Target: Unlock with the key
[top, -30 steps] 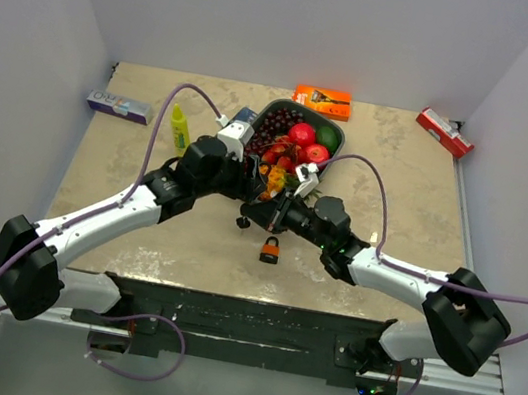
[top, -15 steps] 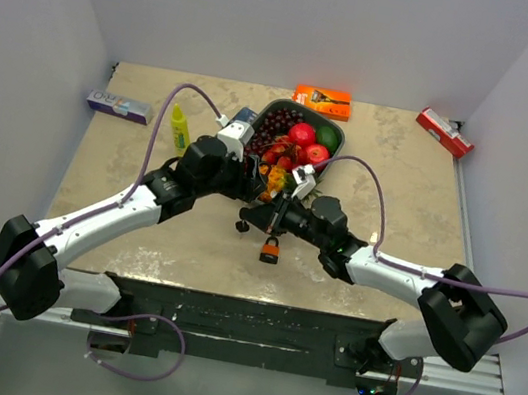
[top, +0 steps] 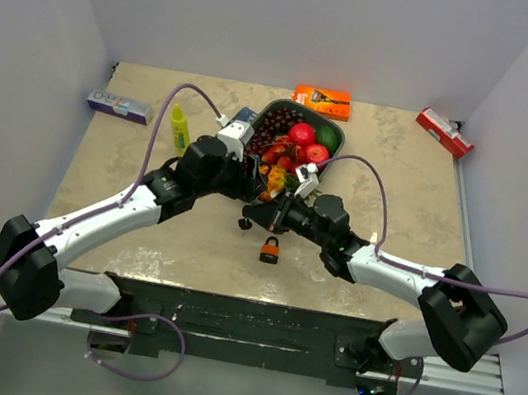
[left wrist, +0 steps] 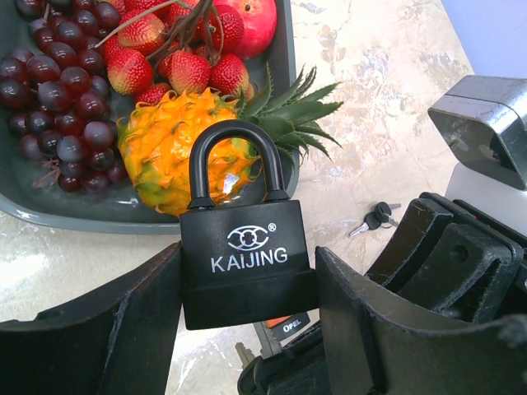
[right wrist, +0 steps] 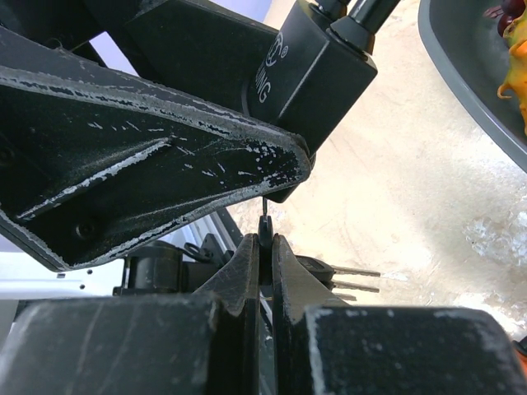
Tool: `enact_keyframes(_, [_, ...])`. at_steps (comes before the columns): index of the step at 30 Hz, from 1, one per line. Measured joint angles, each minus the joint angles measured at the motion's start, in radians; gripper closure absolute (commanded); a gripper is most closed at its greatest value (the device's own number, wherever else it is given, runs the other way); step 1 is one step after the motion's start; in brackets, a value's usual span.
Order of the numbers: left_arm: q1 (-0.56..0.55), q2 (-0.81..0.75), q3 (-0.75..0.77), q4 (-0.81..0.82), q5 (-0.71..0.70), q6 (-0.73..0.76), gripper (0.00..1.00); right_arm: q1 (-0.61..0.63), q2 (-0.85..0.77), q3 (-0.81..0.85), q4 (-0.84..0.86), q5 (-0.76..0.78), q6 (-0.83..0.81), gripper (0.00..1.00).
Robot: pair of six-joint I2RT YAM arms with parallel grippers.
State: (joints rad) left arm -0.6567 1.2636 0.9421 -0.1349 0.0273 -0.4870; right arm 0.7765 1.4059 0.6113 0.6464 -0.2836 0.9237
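Two arms meet over the middle of the desk (top: pixel 397 189) in the top view. The left gripper (top: pixel 245 192) and right gripper (top: pixel 263 213) sit almost nose to nose, just in front of the fruit. An orange padlock (top: pixel 269 250) lies on the desk near them, closer to the bases and touched by neither gripper.

From the left wrist, a black padlock (left wrist: pixel 247 263) marked KAIJING stands upright with its shackle shut. The left gripper clamps its body from both sides at a medium spread. Behind it a grey tray (left wrist: pixel 33 202) holds grapes, strawberries and a yellow spiky fruit. Loose keys (left wrist: pixel 372 218) lie on the desk to the right, apart from the tray. Dark parts of the right gripper fill the lower right.

From the right wrist, the right gripper is pinched nearly closed on a thin key (right wrist: pixel 263 224), blade pointing up. The left gripper looms across the upper left, with the black padlock held just above the key. The key's tip reaches the padlock's underside, but I cannot tell whether it has entered the keyhole.
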Motion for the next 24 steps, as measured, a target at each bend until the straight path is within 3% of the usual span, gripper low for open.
enact_keyframes(24, [0.001, -0.005, -0.045, 0.097, -0.025, -0.019, 1.0, -0.005, 0.036, 0.028, 0.017, 0.028, 0.076, 1.0])
